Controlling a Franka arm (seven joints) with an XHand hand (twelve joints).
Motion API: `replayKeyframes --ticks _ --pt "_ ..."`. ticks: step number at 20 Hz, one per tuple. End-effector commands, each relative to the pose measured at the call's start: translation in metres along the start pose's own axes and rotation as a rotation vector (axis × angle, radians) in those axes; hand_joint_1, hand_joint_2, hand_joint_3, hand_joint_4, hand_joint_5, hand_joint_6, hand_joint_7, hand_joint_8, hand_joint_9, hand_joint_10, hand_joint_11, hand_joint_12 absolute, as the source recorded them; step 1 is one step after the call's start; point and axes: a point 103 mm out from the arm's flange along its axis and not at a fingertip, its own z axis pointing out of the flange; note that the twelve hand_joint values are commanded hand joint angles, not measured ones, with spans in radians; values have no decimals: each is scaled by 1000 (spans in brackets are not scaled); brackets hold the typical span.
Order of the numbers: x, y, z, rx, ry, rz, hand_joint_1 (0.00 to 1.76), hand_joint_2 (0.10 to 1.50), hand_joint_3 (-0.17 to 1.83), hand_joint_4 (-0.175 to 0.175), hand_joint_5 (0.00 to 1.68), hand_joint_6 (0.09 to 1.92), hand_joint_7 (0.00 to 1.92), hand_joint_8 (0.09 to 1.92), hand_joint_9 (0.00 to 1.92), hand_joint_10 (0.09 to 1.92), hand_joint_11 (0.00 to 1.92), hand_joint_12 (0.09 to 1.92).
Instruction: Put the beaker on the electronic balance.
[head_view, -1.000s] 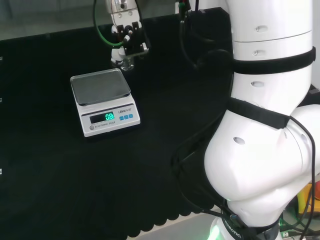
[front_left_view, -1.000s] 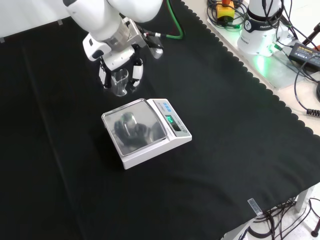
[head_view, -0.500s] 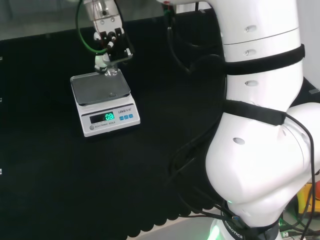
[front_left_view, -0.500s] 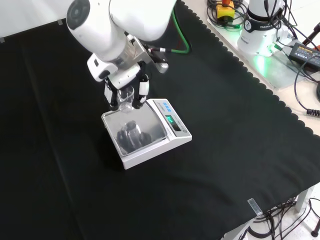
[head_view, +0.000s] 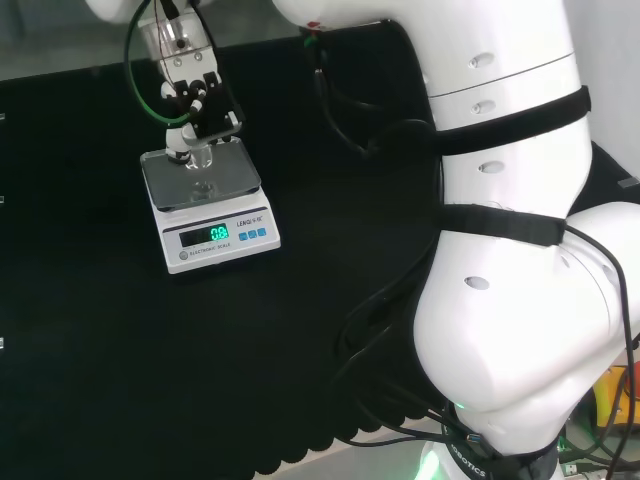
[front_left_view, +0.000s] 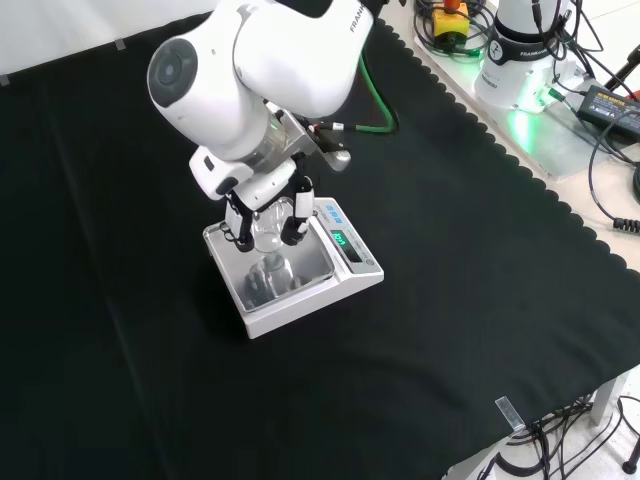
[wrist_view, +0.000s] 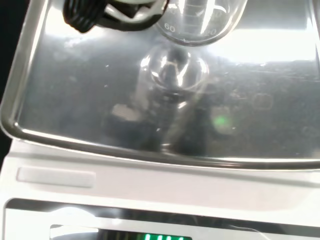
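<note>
While gripped, beaker (front_left_view: 266, 229) above balance (front_left_view: 300, 285)

The robot arm (head_view: 500, 250) is big, white and round, with shiny smooth links. Black bands wrap around it, and thin black cables hang beside it. A green cable (front_left_view: 372, 105) runs along near the wrist. The hand (front_left_view: 262, 196) is black and white, and one link has a round grey cap (front_left_view: 171, 70)
</note>
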Motion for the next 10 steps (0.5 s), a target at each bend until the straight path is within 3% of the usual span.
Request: replayKeyframes --ticks 1,10 --pt "9 1 11 -2 -2 -20 1044 756 597 -170 803 342 898 511 1317 87 1388 676" --pt "8 4 29 25 -15 -29 1035 756 593 -161 796 342 892 514 1301 87 1340 694"
